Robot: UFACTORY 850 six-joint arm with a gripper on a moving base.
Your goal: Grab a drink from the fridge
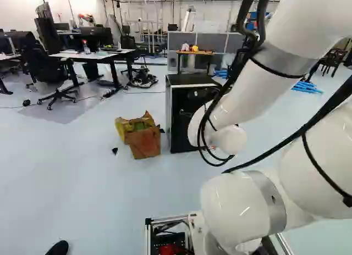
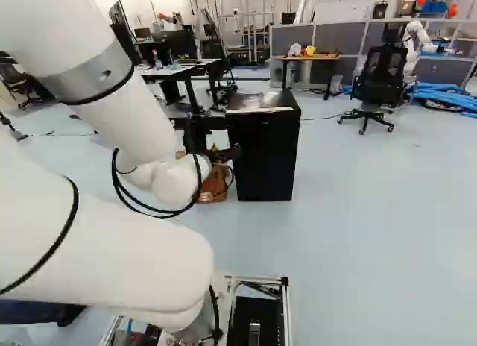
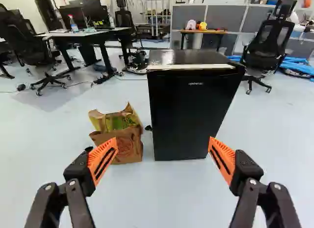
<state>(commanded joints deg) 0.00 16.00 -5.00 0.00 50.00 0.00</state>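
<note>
You're looking at a black fridge (image 3: 189, 115) with a pale top strip (image 3: 191, 67), a brown bag (image 3: 126, 143) with a darker round print, yellow and green inside, a pale blue floor (image 3: 279, 134), your white, grey-banded arm (image 1: 234, 104), and your black end effector (image 2: 214, 143) with dark-striped orange pads (image 3: 99, 164).

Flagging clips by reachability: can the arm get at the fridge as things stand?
Probably, after moving closer: the open gripper faces the closed fridge, nothing standing between them. The paper bag sits beside it, not in front. Drinks inside stay shut away until the door opens.
</note>
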